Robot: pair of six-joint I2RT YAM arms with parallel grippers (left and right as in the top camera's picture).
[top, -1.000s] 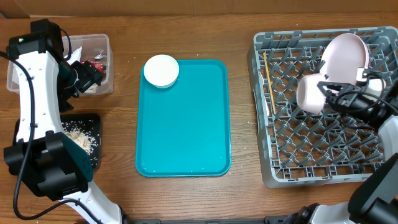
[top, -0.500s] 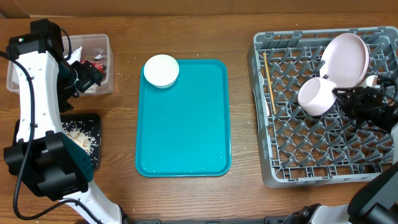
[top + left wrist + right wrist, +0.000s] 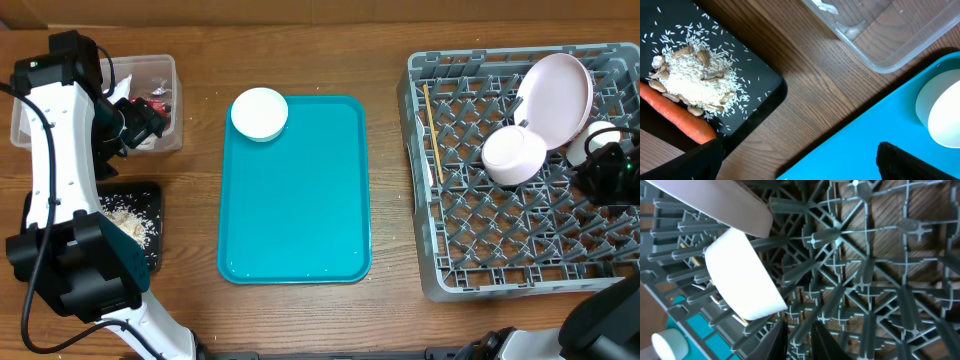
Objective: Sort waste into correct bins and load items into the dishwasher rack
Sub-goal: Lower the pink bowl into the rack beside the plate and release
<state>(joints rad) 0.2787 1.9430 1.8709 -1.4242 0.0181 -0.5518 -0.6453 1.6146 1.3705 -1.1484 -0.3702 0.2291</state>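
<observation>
- Hovering over the right side of the rack (image 3: pixel 520 235), the right gripper (image 3: pixel 798 328) has its jaws only slightly apart, with nothing between them and no contact with any dish.
- Bowl (image 3: pixel 513 157) sits in the rack, tilted among the pegs and clear of the right gripper.
- Plate (image 3: pixel 555 95) stands tilted in the rack's back right area, with the bowl just beside its lower edge.
- Chopsticks (image 3: pixel 431 130) lie along the rack's left side, pointing front to back.
- Left gripper (image 3: pixel 797 155) is spread wide and empty. In the wrist view it hangs over bare table between the black tray (image 3: pixel 760 95) and the teal tray (image 3: pixel 865 145).
- Black tray holds scraps (image 3: pixel 692 80) in a pale pile with loose grains around it. The carrot (image 3: pixel 675 117) lies just beside the pile, in the same tray.
- Tub (image 3: pixel 40 125) sits at the table's back left, behind the black tray. The red wrapper (image 3: pixel 160 103) and napkin (image 3: pixel 150 140) are inside, partly hidden by the left arm.
- Second bowl (image 3: pixel 259 113) sits on the back left corner of the teal tray and overhangs its rim.
- Teal tray lies mid-table, between the bins and the rack, well apart from both.
</observation>
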